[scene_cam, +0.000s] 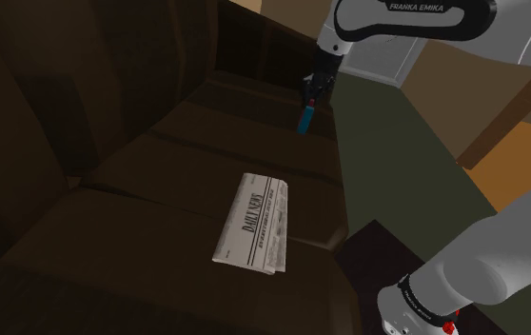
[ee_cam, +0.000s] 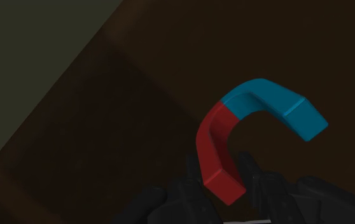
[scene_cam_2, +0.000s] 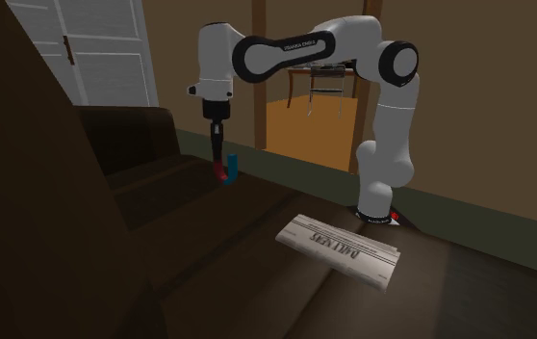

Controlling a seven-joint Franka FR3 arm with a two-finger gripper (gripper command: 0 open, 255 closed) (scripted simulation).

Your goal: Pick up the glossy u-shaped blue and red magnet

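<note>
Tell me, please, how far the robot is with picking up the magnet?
Done: the gripper is shut on the magnet, clasping its red leg. In hand: the magnet hangs below the gripper over the brown sofa; whether it is already clear of the cushion I cannot tell. Left: probably only raising it plainly clear.

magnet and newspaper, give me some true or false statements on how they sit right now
1. The gripper is shut on the red leg of the magnet. True.
2. The magnet is blue all over. False: one half is red, the other blue.
3. The newspaper lies flat on the dark brown sofa. True.
4. The newspaper touches the magnet. False: they are well apart on the sofa.
</note>
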